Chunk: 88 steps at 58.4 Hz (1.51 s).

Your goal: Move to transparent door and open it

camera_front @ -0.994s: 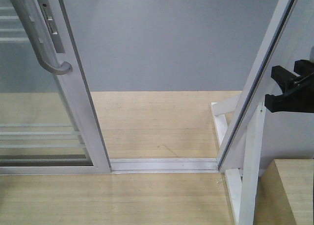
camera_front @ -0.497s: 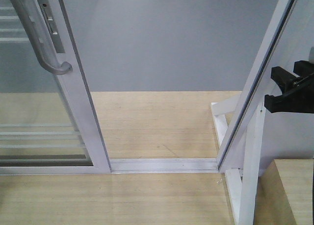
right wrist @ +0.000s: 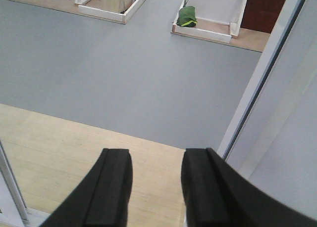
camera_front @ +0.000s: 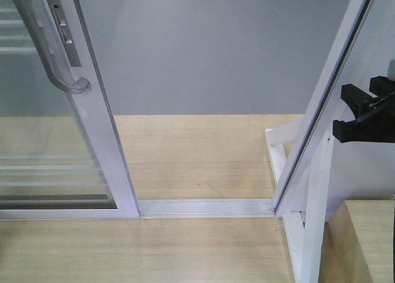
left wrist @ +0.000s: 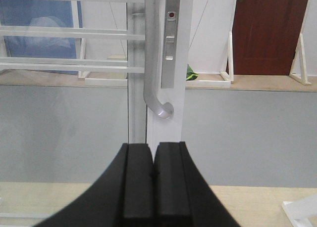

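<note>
The transparent door (camera_front: pixel 106 147) stands at the left of the front view. It has a white stile, thin white bars and a curved grey handle (camera_front: pixel 46 45). A wide gap lies between its stile and the white jamb (camera_front: pixel 321 110) on the right, over the floor track (camera_front: pixel 207 206). My left gripper (left wrist: pixel 153 155) is shut and empty, just below the handle (left wrist: pixel 151 59) and in front of the door stile (left wrist: pixel 184 88), apart from both. My right gripper (right wrist: pixel 156 160) is open and empty. It hangs beside the jamb (right wrist: pixel 262 73) and also shows in the front view (camera_front: pixel 340 109).
A wooden box (camera_front: pixel 370 240) and a white brace (camera_front: pixel 315 215) stand at the lower right. Grey floor lies beyond the track. Far off are white-edged platforms, a green object (right wrist: pixel 187 15) and a red-brown door (left wrist: pixel 270 29).
</note>
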Motion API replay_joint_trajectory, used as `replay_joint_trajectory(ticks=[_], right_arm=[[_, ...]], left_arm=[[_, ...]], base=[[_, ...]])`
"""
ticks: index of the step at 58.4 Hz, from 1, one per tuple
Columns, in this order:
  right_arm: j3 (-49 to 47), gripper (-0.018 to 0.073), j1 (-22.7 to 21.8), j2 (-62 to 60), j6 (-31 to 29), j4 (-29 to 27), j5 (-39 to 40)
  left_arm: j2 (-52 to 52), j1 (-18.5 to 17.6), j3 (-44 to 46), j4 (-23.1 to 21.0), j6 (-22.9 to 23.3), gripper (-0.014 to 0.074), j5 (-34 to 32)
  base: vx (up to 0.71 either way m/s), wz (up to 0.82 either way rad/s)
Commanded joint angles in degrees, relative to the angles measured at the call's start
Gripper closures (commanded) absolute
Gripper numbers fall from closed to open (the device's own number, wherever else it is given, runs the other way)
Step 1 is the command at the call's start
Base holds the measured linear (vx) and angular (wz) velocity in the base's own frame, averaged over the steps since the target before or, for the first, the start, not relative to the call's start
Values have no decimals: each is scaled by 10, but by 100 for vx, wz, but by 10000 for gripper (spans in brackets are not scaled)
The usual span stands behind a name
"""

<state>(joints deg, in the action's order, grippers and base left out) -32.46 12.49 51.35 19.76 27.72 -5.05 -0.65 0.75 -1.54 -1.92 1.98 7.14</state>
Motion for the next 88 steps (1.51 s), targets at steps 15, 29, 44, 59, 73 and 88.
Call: replay_joint_trajectory(ticks=[15,29,44,59,73,88], right_arm=[[16,573,-123,-184,-288,-174,6],[194,568,-164,-380,-232,-212,60],[354,567,-164,-530,-213,-213,69],[350,567,-163,-523,-212,-217,27],[350,567,-163,-523,-212,-217,27],[350,567,-163,-523,-212,-217,27]], left_arm=[[-1,-3,-18,-2,0,603,-45],[-1,-3,-18,-2,0,603,-46],[-1,-3,-18,-2,0,603,-46],[-1,-3,-18,-2,0,603,-45],[-1,-3,-18,-2,0,603,-45],[-1,-3,-18,-2,0,603,-45]], base=[[0,0],[0,0],[0,0],[0,0],[0,0],[0,0]])
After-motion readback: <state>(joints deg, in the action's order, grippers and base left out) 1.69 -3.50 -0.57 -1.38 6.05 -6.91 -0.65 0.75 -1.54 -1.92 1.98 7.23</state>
